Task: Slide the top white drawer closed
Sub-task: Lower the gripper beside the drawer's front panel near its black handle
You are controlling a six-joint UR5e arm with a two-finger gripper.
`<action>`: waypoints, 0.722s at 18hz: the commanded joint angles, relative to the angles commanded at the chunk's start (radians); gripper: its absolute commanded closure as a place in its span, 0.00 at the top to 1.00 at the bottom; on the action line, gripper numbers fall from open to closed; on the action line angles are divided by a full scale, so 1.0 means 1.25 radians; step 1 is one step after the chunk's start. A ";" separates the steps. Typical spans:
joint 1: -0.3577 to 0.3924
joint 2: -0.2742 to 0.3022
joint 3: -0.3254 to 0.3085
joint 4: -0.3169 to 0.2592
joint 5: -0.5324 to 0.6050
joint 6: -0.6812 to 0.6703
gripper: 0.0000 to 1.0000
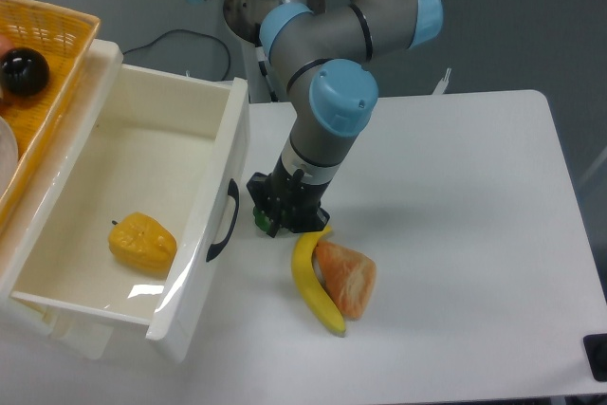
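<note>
The top white drawer (204, 234) stands pulled far out at the left, its glossy front carrying a curved black handle (226, 222). A yellow pepper-like toy (142, 243) lies inside it. My gripper (282, 222) hangs well above the table just right of the drawer front, a short gap from the handle. It covers most of a green toy vegetable (258, 219), of which only a sliver shows. The fingers are closed.
A yellow banana (313, 286) and an orange slice-shaped toy (349, 278) lie just right of and below the gripper. An orange wicker basket (59, 45) with a black ball (23, 71) sits on the cabinet top at far left. The table's right edge (579, 215) is far off.
</note>
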 joint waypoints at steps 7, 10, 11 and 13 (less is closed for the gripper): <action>-0.002 0.004 0.000 -0.001 -0.043 -0.037 0.02; -0.001 0.005 0.000 -0.001 -0.059 -0.043 0.02; -0.001 0.005 0.000 -0.002 -0.063 -0.043 0.02; -0.001 0.006 0.000 -0.005 -0.067 -0.044 0.02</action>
